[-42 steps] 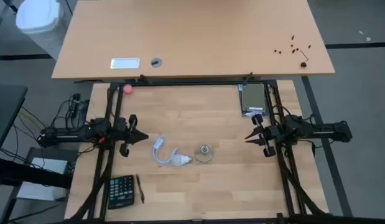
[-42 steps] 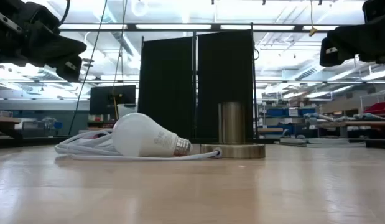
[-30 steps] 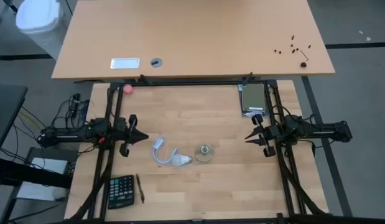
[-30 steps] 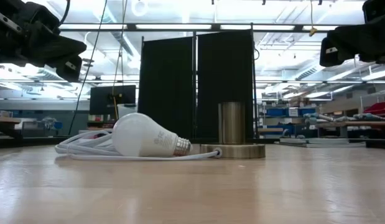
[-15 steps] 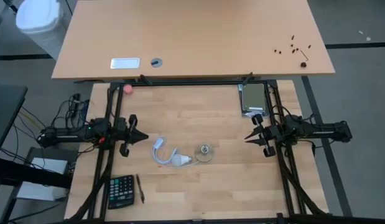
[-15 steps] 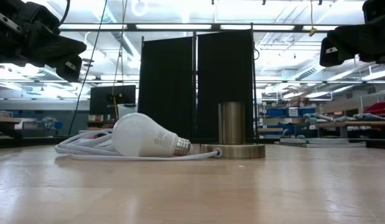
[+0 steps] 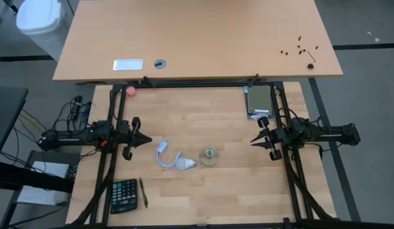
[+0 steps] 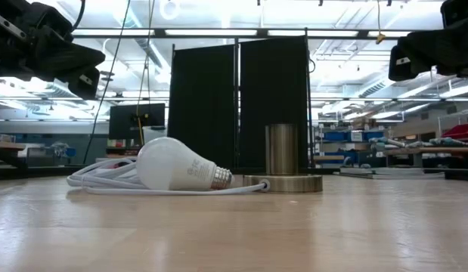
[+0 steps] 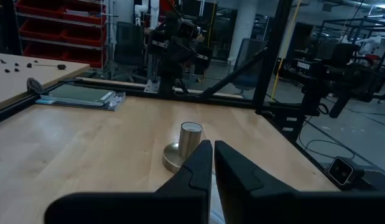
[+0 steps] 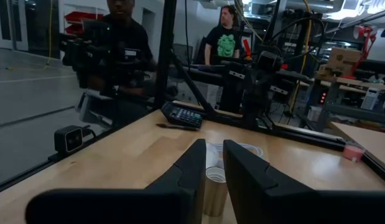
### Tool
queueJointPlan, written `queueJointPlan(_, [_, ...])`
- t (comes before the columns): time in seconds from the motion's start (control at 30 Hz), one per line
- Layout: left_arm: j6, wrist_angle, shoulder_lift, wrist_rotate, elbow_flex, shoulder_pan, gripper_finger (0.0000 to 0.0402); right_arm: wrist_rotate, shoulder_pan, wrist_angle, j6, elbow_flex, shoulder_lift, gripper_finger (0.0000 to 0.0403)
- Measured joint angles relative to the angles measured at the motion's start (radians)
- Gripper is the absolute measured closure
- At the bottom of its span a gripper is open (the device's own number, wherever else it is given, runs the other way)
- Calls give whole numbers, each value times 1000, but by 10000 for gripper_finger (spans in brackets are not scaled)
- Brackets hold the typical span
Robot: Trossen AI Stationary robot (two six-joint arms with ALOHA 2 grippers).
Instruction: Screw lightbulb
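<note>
The white lightbulb (image 7: 186, 164) lies on its side on the wooden table, its greyish screw base (image 8: 222, 178) pointing at the silvery disc with an upright metal cylinder (image 7: 210, 156). A white socket piece with a cord (image 7: 165, 152) lies just left of the bulb. My left gripper (image 7: 149, 140) hovers shut to the left of these things, pointing right. My right gripper (image 7: 252, 141) hovers slightly open to their right, pointing left. In the left wrist view the cylinder (image 9: 190, 137) shows just beyond my shut fingers (image 9: 212, 144). In the right wrist view it shows between and beyond my fingers (image 10: 214, 144).
A calculator (image 7: 123, 194) and a pen (image 7: 144, 192) lie near the front left corner. A pink ball (image 7: 130, 91) sits at the far left, and a flat grey device (image 7: 260, 100) at the far right. People stand in the room beyond the table (image 10: 232, 46).
</note>
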Motion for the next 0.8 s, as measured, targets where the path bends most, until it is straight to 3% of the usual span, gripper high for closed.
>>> queueJointPlan(0.8, [0, 0, 0, 0, 0, 0, 376, 0, 0, 0, 0, 0, 0, 335])
